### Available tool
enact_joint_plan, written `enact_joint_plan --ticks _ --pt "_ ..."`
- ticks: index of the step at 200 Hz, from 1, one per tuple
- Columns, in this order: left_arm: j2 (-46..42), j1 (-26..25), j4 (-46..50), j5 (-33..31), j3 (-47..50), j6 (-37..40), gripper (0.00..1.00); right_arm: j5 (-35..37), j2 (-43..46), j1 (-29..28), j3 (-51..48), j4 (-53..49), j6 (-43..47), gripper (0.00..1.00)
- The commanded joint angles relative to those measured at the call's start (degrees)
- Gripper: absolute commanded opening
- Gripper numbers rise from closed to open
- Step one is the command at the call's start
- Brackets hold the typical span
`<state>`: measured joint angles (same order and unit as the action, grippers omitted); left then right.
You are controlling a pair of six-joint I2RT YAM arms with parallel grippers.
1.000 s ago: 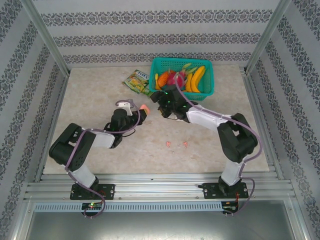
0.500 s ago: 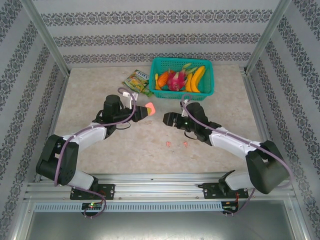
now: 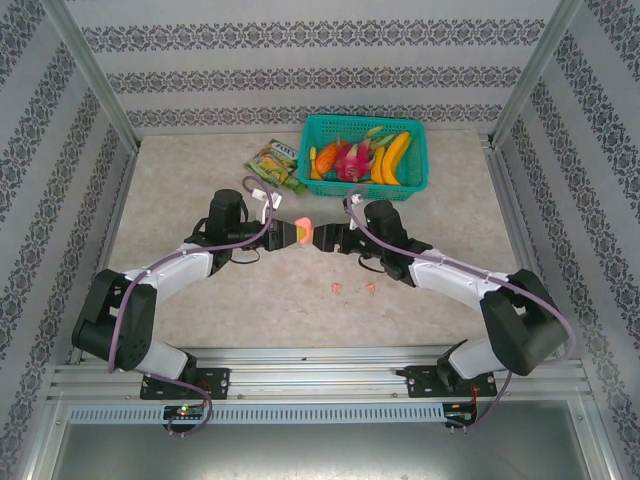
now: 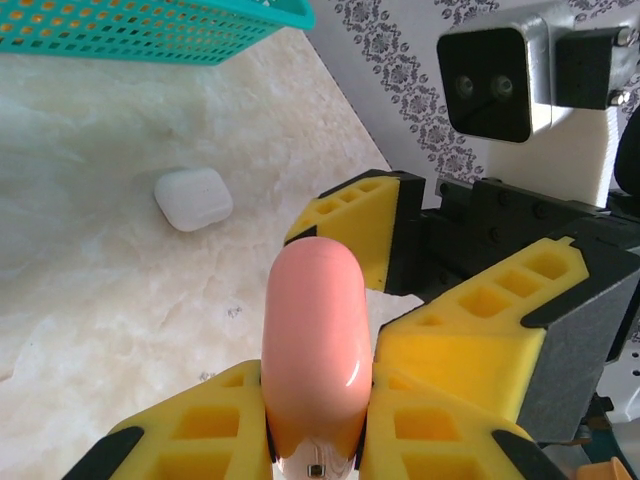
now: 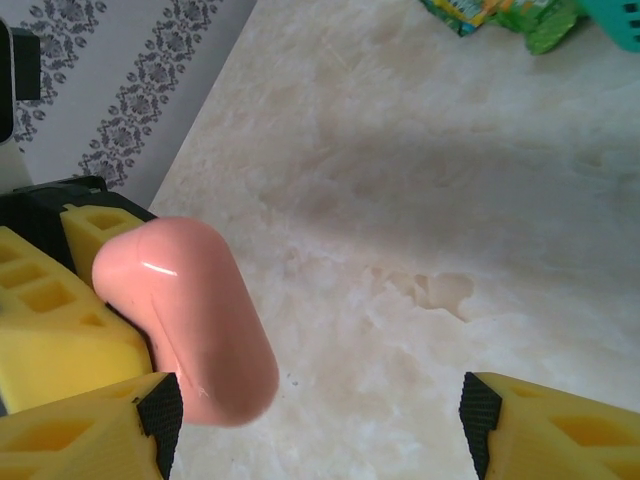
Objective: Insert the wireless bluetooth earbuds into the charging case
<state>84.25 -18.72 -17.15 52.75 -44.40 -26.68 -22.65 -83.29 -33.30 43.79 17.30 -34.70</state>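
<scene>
One glossy pink rounded plastic case [image 4: 312, 330] sat clamped in our left jaws; right jaws gaped around its slippery-looking tip, where we'd pinch.

A beige, marble-patterned tabletop [image 3: 200, 190] lies inside an enclosure of white walls [image 3: 300, 62] papered with horizontal bands of grey floral ornament. Slanted silver aluminium posts [image 3: 94, 80] stand at the back corners, and grooved aluminium rails [image 3: 320, 378] run along the near edge. The light is soft and even, with faint shadows.
</scene>
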Motion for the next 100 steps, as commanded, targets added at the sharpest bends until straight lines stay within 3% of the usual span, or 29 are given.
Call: enact_joint_plan --ticks 1,100 --pt "-1.3 0.5 1.0 2.3 -1.6 2.0 0.06 -1.3 -2.0 -0.8 2.9 2.9 0.9 0.74" --pt "-4.8 0.5 0.1 4.1 -1.4 0.8 0.02 -0.9 -5.4 4.8 -1.8 6.8 -1.8 0.71"
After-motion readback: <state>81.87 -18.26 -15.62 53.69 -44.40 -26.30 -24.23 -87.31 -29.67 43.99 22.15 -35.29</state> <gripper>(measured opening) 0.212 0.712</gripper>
